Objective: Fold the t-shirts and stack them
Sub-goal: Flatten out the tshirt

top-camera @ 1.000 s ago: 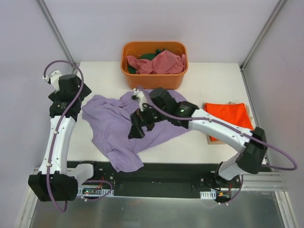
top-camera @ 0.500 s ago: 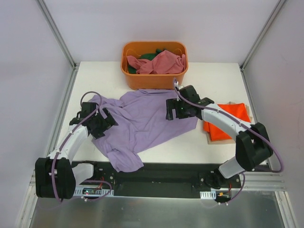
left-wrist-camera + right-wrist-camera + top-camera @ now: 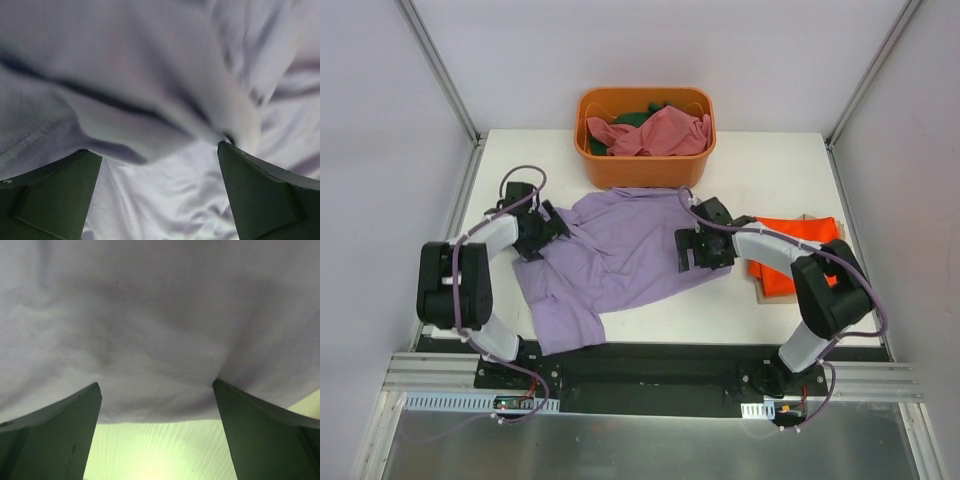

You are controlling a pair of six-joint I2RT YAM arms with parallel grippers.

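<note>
I'm watching the lavender t-shirt (image 3: pixel 620 255) lying spread at centre frame. The left gripper (image 3: pixel 544 230) and right gripper (image 3: pixel 689 252) are moving, wide apart, just above its left and right edges, clamping nothing.

A white worktop (image 3: pixel 775 165) sits inside an enclosure of plain pale walls (image 3: pixel 520 50), evenly lit, with only soft shadows. Slim metal posts (image 3: pixel 440 65) rise at its two far corners. An aluminium rail (image 3: pixel 895 380) runs along the near edge, a brushed metal sheet (image 3: pixel 650 445) just beyond it.
</note>
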